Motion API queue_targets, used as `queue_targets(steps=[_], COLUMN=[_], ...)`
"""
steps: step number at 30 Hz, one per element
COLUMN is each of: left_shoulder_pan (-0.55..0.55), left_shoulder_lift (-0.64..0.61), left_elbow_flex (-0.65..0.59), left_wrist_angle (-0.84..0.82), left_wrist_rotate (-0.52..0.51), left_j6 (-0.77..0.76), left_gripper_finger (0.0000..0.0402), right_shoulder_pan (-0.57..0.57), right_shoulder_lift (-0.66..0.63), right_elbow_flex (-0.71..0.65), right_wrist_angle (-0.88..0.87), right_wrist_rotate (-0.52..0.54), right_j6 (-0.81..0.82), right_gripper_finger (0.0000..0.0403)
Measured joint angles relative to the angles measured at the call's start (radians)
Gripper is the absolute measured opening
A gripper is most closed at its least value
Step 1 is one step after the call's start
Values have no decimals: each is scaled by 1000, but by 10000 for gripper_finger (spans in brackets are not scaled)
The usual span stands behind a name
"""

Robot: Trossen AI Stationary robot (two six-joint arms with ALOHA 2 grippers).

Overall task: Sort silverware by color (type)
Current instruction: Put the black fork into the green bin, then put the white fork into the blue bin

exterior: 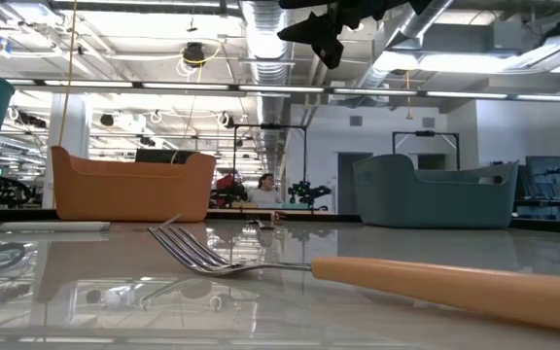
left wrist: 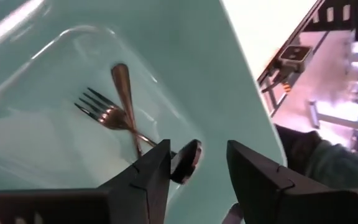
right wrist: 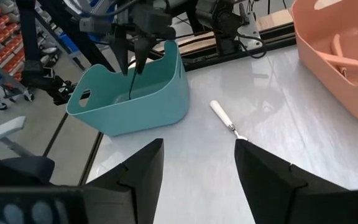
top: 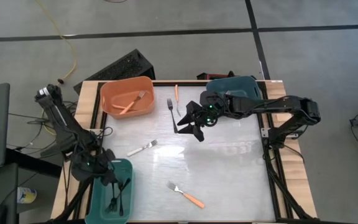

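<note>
While the left pincer [top: 109,176] hangs over the teal bin [top: 127,165] at the counter's near left corner, its jaws stand apart around a dark fork [left wrist: 185,160] whose handle end shows between them, so a drop into that bin looks to be the step in hand; whether the fork is quite free I cannot tell. Two more dark forks [left wrist: 114,115] lie crossed on the bin's floor beneath. The right pincer [top: 190,122] hovers open near the far edge, just beside a black fork [top: 171,110] and an orange fork [top: 176,93]. Next, I judge, the left arm must lift clear and the right descend on the black fork.
</note>
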Motion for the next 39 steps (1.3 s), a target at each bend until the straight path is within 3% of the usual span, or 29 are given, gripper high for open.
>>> queue_targets(steps=[11, 22, 27, 34, 36, 39], left_shoulder_pan=[64, 114, 170, 352, 434, 573], left_shoulder_lift=[-186, -296, -301, -255, -215, -138], left_elbow_flex=[0, 8, 60, 84, 84, 84], left_wrist_angle=[-5, 7, 25, 212, 256, 291], left_wrist_rotate=[-3, -10, -125, -372, -366, -265], left_j6=[51, 191, 398, 877, 976, 1056], left_gripper_finger=[149, 149, 149, 148, 148, 148], right_shoulder_pan=[0, 0, 8, 35, 40, 44], right_shoulder_lift=[0, 0, 0, 0, 0, 0], right_elbow_flex=[0, 0, 0, 0, 0, 0], right_wrist_angle=[0, 0, 1, 0, 1, 0], right_wrist_rotate=[0, 0, 11, 63, 67, 73], right_j6=[-6, 13, 21, 52, 57, 67], right_gripper_finger=[221, 221, 221, 221, 221, 221])
